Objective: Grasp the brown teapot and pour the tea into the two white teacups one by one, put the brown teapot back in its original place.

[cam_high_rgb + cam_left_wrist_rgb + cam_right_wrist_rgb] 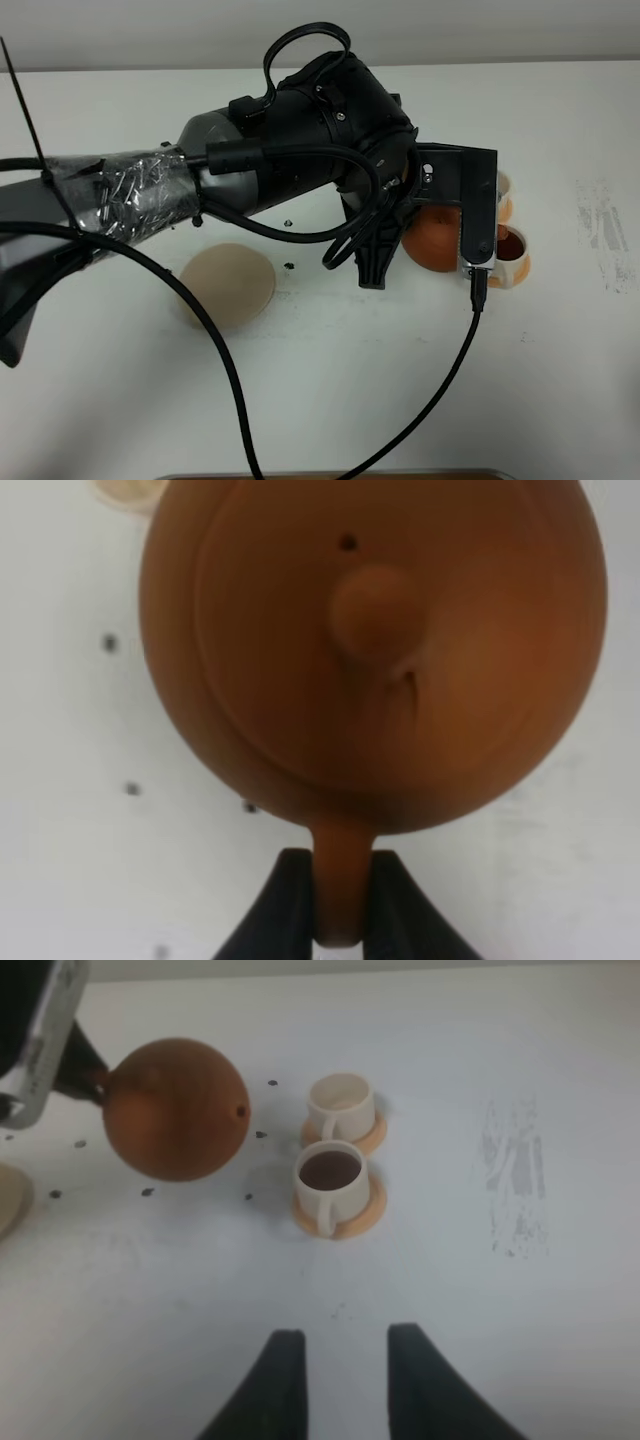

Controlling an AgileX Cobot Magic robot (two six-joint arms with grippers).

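left claw [340, 865] closed tight on the handle of brown teapot [175, 1110], lifted just left of two white cups [345, 1110]. dark tea in near cup [340, 1195]. beige coaster [228, 283] well left of teapot. right claw [345, 1345] slightly open.

Your table [120, 420] is plain white, with a grey scuffed patch [603, 235] near its right edge and dark specks mid-table. Beyond its far edge you see a pale grey backdrop [480, 30].
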